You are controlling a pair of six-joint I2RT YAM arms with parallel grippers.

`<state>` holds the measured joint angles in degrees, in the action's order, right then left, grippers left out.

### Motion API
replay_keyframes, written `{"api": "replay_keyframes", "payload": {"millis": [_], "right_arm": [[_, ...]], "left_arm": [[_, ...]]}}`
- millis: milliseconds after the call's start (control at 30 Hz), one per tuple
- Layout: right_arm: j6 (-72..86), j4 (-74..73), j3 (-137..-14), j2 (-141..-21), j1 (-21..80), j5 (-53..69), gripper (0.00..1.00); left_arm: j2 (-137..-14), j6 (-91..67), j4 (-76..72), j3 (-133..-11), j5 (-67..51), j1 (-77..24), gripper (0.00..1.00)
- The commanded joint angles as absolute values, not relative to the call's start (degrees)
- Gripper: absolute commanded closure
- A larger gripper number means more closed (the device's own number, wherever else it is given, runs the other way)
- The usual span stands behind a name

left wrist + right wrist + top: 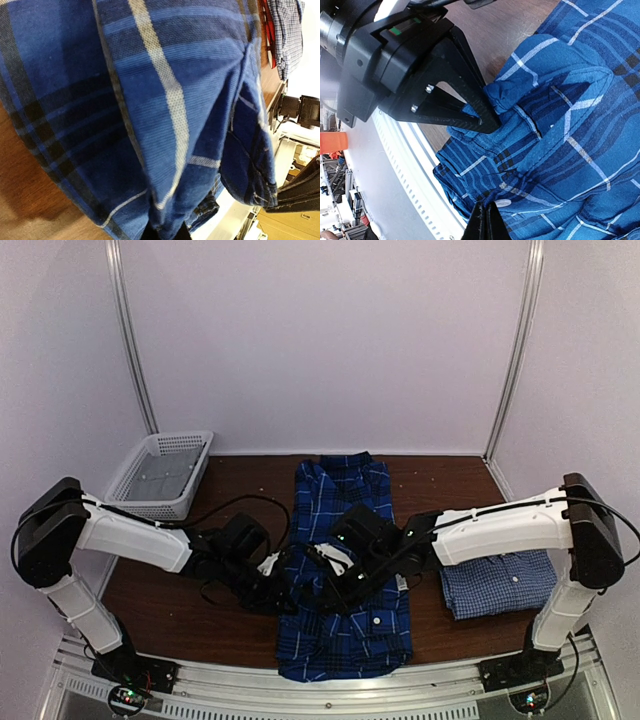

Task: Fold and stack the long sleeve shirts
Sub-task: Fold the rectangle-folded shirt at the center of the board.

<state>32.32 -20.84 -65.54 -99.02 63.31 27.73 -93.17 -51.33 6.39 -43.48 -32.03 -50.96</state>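
The dark blue plaid shirt [345, 502] lies lengthwise down the middle of the brown table [250, 490], bunched where both grippers meet over its middle. My left gripper [295, 590] is shut on a raised fold at the shirt's left side. In the left wrist view the plaid cloth [150, 100] fills the picture and my left gripper [165, 234] pinches it at the bottom edge. My right gripper [487, 220] is shut on a pinch of plaid cloth [570, 125] beside a white button [503, 202], close to the left gripper [481, 120]. The paler check shirt [497, 582] lies folded at the right.
A white mesh basket [160, 475] stands at the back left of the table. The white slotted rail [330, 680] runs along the near edge, close under the plaid shirt's hem. White walls close off the back and sides.
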Motion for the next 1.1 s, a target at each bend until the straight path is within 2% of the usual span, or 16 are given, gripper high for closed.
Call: {"api": "replay_keyframes", "payload": {"millis": [0,233,300,533,633,867,1067], "right_arm": [[32.27,-20.11,-64.89,-98.05,63.90,29.68,0.96],[34.28,-15.57,-63.55,-98.94,64.16,30.70,0.93],[34.48,-15.10,-63.38,-99.05,64.16,30.60,0.90],[32.87,-17.35,-65.60,-95.08,63.35,25.90,0.63],[31.70,-18.75,-65.90,-90.68,59.39,22.02,0.50],[31.86,-12.92,-63.91,-85.46,45.97,21.55,0.46],[33.31,-4.47,-65.64,-90.68,39.14,26.46,0.51]], "left_arm": [[-93.14,-49.90,7.04,-42.73,-32.74,-51.50,1.00],[-93.37,-49.40,7.40,-43.15,-33.17,-51.59,0.98],[-93.33,-49.00,8.10,-43.21,-33.18,-51.59,0.94],[-91.04,-46.35,13.00,-45.66,-30.78,-51.59,0.49],[-88.39,-44.39,18.00,-49.37,-27.21,-51.59,0.38],[-87.24,-41.89,22.96,-55.03,-20.78,-50.99,0.35],[-91.03,-40.58,23.12,-59.64,-18.71,-50.06,0.40]]}}
